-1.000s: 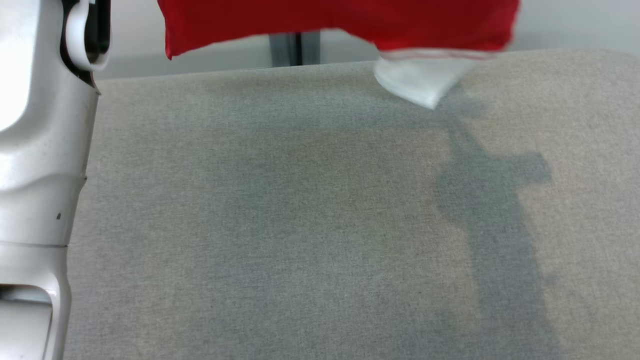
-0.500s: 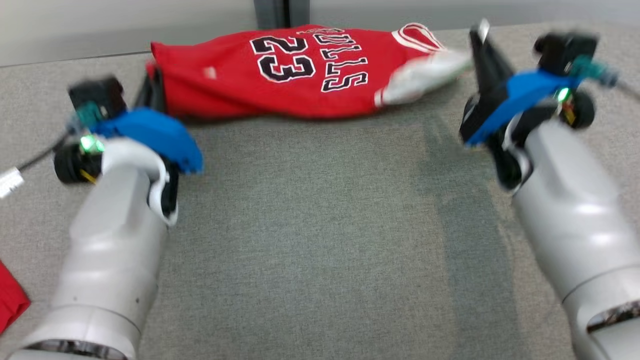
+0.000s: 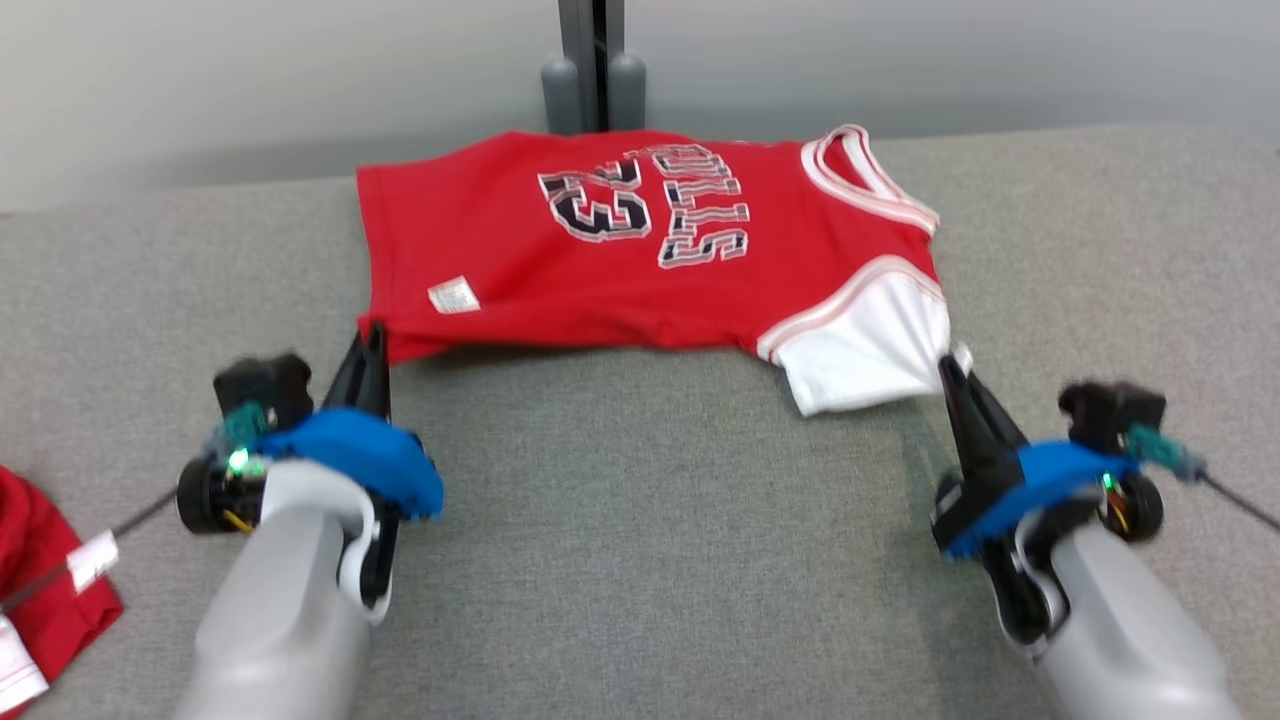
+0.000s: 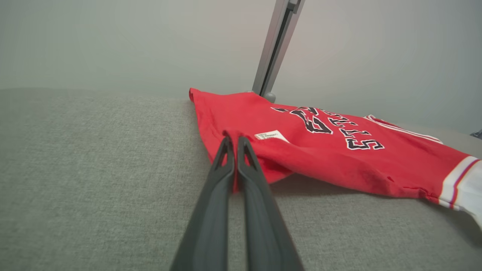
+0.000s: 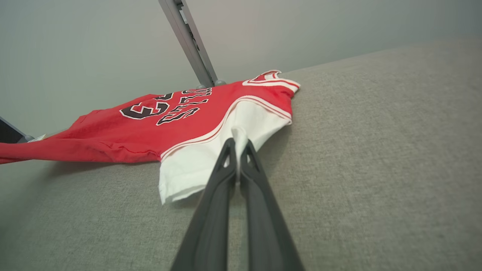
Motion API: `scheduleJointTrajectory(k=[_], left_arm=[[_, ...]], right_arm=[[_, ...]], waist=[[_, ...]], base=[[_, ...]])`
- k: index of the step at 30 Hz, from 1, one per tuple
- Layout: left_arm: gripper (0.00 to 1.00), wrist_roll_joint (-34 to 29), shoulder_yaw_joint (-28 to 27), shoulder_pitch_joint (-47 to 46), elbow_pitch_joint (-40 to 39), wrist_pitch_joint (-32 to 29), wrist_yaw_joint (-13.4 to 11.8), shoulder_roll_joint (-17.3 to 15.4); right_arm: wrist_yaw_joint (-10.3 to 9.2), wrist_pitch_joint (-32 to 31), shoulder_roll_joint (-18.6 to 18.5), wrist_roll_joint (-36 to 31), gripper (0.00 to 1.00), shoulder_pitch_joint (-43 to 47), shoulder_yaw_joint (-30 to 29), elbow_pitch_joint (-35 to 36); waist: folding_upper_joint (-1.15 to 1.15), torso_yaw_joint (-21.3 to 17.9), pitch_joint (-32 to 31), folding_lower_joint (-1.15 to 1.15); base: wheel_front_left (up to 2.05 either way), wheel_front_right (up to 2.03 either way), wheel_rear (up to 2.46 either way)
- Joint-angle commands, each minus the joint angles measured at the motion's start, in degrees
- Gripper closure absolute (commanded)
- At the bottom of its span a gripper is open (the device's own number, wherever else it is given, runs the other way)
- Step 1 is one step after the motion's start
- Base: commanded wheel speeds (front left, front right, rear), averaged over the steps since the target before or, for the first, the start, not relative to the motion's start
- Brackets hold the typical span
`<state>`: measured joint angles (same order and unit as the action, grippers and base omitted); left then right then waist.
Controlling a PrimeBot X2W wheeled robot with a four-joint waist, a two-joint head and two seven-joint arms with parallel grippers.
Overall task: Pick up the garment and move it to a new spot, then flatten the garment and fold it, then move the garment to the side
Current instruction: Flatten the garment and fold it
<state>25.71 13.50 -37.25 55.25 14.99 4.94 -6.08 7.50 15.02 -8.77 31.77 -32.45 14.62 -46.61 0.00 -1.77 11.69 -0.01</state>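
Garment is a red jersey (image 3: 620,250), spread out toward the table's far edge, about midway along it; black-and-white numerals and lettering face up; white-trimmed neck opening toward the right; white sleeve (image 3: 865,350) at its near right corner; small white label (image 3: 453,295) close to its near left corner. Far part lies flat on the grey cloth table (image 3: 640,560); near edge is raised off it, with shadow underneath. Left gripper (image 3: 375,338): fingers pressed together on the jersey's near left corner, red fabric pinched at the tips. Right gripper (image 3: 948,365): closed the same way, tips nipping the edge of the white sleeve. Both sit low over the table, fingers pointing toward the far edge. Grey metal post (image 3: 595,60) stands just behind the far edge, behind the jersey; second red garment (image 3: 45,580) with a white part lies at the table's near left, well apart from the jersey.
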Motion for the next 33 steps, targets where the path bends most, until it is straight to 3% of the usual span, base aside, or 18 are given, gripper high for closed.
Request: scheduleJointTrajectory(k=[1, 13, 21, 27, 33], left_arm=[[1.0, -1.4, -0.8, 3.9, -3.5, 0.3, 0.1, -0.6], [1.0, -8.0, -6.1, 28.2, -25.9, 0.3, -1.0, -2.5], [1.0, -7.6, -6.7, 39.3, -35.0, -1.4, -3.1, -2.7], [1.0, -7.4, -6.0, 42.3, -40.3, -5.5, -4.0, -3.2], [1.0, -6.6, -5.0, 39.6, -41.6, -12.0, -3.1, -4.3]], right_arm=[[-0.02, 0.2, -1.0, -1.1, 1.0, 4.3, -0.9, 2.5], [-0.01, -0.5, 0.0, -7.9, 1.0, 29.8, -9.9, 23.3], [-0.02, -11.1, 4.4, -12.4, 1.0, 45.9, -18.1, 41.9], [-0.02, -17.0, 5.7, -13.9, 1.0, 49.7, -19.8, 50.4], [-0.02, -19.4, 5.8, -14.4, 1.0, 43.5, -19.6, 49.7]], waist=[[0.0, -0.2, -1.5, 0.01], [0.0, 0.8, -7.7, 0.01], [0.0, 1.1, -10.5, 0.01], [0.0, 1.0, -10.4, 0.01], [0.0, 0.9, -8.5, 0.01]], base=[[0.0, 0.0, 0.0], [0.0, 0.0, 0.0], [0.0, 0.0, 0.0], [0.0, 0.0, 0.0], [0.0, 0.0, 0.0]])
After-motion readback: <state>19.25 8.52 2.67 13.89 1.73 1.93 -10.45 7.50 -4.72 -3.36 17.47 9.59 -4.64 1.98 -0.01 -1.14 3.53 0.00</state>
